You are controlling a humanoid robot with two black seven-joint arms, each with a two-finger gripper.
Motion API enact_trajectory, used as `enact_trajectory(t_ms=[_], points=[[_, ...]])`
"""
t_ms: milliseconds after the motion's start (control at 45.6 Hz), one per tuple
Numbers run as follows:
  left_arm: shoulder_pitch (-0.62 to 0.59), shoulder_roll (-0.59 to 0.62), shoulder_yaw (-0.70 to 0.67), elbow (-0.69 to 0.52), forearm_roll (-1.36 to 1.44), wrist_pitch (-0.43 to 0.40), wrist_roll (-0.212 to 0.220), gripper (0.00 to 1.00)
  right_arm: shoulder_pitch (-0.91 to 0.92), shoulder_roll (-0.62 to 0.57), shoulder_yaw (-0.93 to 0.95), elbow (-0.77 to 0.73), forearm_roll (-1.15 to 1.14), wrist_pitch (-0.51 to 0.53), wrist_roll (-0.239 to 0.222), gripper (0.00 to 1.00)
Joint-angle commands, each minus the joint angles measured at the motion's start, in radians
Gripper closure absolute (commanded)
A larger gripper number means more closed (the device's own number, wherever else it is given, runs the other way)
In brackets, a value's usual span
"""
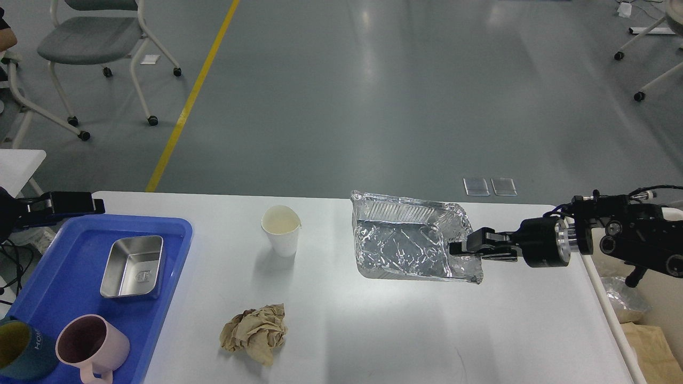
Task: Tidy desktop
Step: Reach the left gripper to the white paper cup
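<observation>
My right end effector [463, 247] is clamped on the right rim of the crumpled foil tray [408, 242], which hangs tilted at 3 o'clock above the white desk [373, 330]. My left end effector [80, 203] hovers at 9 o'clock above the blue tray [179, 234]; I cannot tell whether its fingers are apart. A paper cup [282, 229] stands near center, with crumpled brown paper [256, 333] at 6 o'clock.

Above the desktop [373, 330]: one foil tray [405, 242]. On the desktop: one white paper cup [282, 230], one crumpled brown paper wad [255, 333], one blue plastic tray [69, 298]. In the tray: one steel box [132, 266], two mugs, pink [92, 346] and dark teal [21, 349].
</observation>
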Motion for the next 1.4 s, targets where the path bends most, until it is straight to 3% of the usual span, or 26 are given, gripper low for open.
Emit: enact_trajectory(t_ms=[0, 219, 460, 832, 1095, 1380], points=[[-0.001, -0.163, 0.032, 0.152, 0.035, 0.054, 0.000, 0.10, -0.003, 0.003, -0.002, 0.000, 0.000, 0.000, -0.002, 1.00], [-0.004, -0.519, 0.054, 0.453, 0.096, 0.113, -0.001, 0.10, -0.009, 0.003, -0.001, 0.000, 0.002, -0.005, -0.003, 1.00], [-0.036, -0.759, 0.075, 0.611, 0.123, 0.113, -0.001, 0.10, -0.011, -0.005, -0.002, 0.001, 0.002, -0.005, -0.003, 1.00], [-0.139, -0.993, 0.281, 0.783, 0.170, 0.208, -0.007, 0.13, -0.012, 0.003, -0.002, 0.000, 0.002, -0.005, -0.003, 1.00], [-0.106, -1.130, 0.302, 0.930, 0.179, 0.209, -0.087, 0.15, -0.012, 0.016, -0.002, -0.008, 0.002, -0.005, -0.003, 1.00], [-0.098, -1.193, 0.304, 0.984, 0.177, 0.208, -0.093, 0.18, -0.018, 0.013, -0.002, -0.011, 0.002, -0.005, -0.003, 1.00]])
